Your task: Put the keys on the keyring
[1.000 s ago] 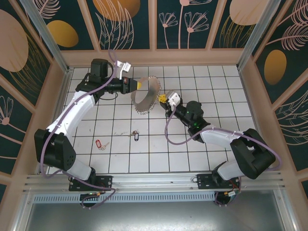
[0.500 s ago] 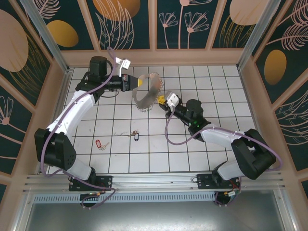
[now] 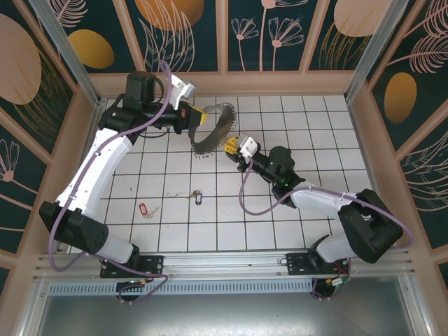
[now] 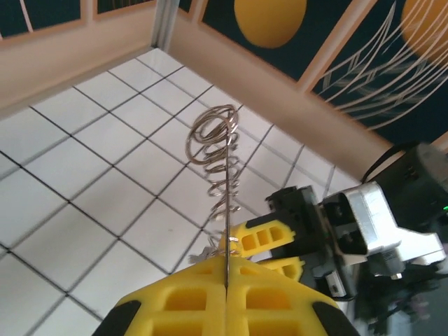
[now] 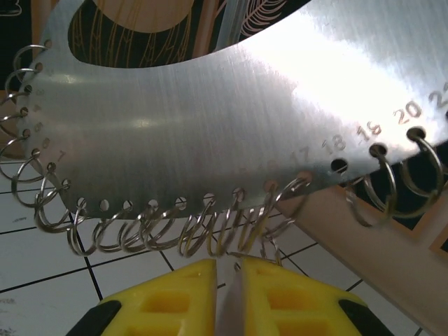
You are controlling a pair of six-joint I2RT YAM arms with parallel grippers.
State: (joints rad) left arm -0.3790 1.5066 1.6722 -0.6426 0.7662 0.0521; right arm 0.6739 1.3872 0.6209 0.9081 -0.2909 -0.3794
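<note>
Holding the keyring (image 3: pixel 212 130) steady is the step in hand. The left hand (image 3: pixel 198 120) has its yellow fingers closed flat on one end of the thin metal band. The band hangs above the table (image 3: pixel 294 210) near the back wall (image 3: pixel 231 84), with its fringe of small wire rings along the lower edge. The right hand (image 3: pixel 232 145) sits at the band's ringed edge. Seen from its own wrist, the band's edge lies just beyond the narrow gap between its fingers.

Both keys lie flat on the table, well apart from the band and nearer the arm bases. The blue-tagged key (image 3: pixel 197 198) is toward the middle and the red-tagged key (image 3: pixel 144 209) is to its left.

To do this well, I judge the left hand should carry the band alone without twisting it and leave the fringe facing open space. The right hand could then back straight off along the band's plane without snagging a wire ring.

Room is tight behind, since the band and the left wrist sit close to the back wall and the rear left corner. The open tiles lie toward the front and right. The right arm's purple cable (image 3: pixel 242 190) loops low some way to the right of the blue-tagged key, so a reach there should come from the side away from the cable.
</note>
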